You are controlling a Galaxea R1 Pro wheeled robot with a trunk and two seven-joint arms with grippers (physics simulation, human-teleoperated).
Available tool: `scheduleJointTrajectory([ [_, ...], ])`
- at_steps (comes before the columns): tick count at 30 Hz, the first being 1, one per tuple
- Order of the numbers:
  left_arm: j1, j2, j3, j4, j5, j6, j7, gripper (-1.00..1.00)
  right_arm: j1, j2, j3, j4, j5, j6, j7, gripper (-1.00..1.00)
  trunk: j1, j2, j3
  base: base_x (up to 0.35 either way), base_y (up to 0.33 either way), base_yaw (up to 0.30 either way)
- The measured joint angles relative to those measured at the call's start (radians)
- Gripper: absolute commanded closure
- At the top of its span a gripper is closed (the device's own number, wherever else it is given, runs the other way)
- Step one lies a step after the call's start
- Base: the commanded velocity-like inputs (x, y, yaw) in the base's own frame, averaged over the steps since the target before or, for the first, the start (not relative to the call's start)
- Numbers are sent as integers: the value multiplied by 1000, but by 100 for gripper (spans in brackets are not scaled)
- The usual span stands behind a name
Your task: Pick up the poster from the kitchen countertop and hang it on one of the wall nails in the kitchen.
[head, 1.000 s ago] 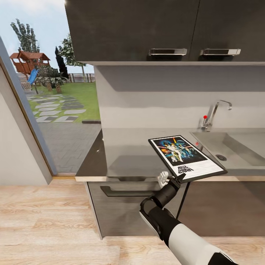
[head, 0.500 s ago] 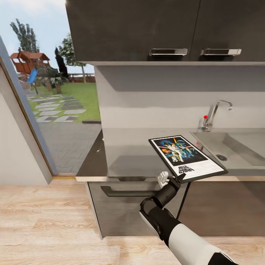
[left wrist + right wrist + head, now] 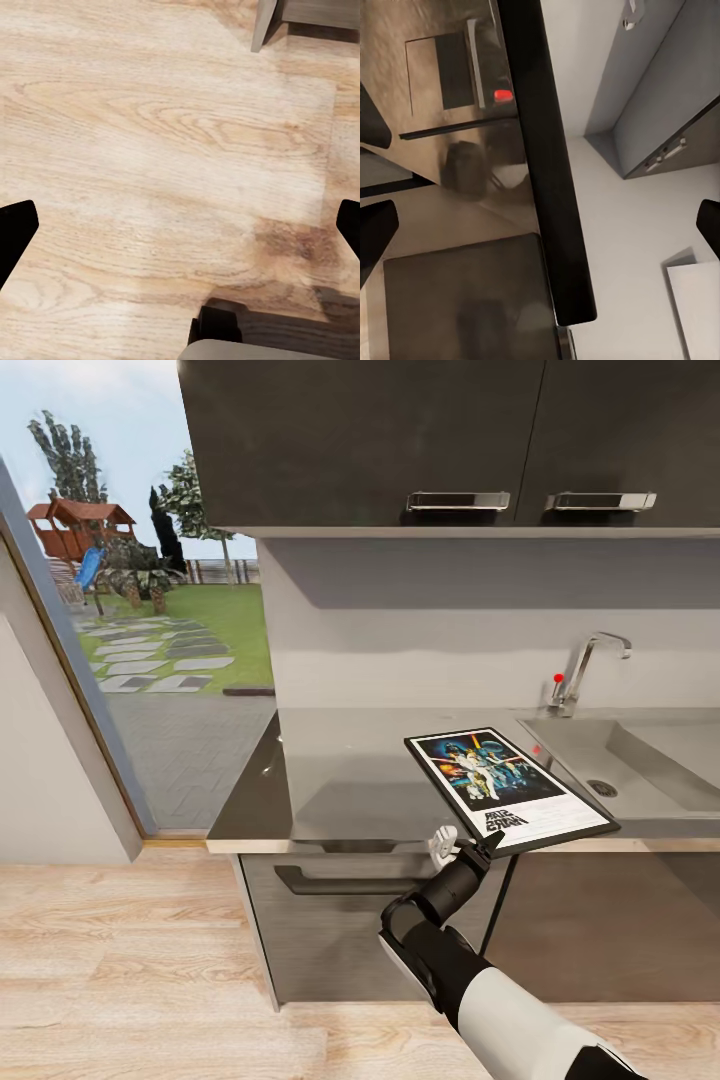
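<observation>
While the right claw (image 3: 478, 847) was clamped on the poster's (image 3: 505, 787) near corner, the frame tilted above the grey countertop (image 3: 340, 780) beside the sink (image 3: 640, 760) | left claw (image 3: 180, 232) spread apart over wooden floor (image 3: 150, 150) | risk: corner-only hold could let the frame pivot or slip | room: kitchen, dark cabinets (image 3: 400, 440) above the sink.
</observation>
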Motion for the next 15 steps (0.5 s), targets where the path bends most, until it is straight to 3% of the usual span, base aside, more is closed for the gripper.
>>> scheduleJointTrajectory([
  [15,0,0,1,0,0,0,0,-100,0,0,0,1,0,0,0,-100,0,0,0,0,44,0],
])
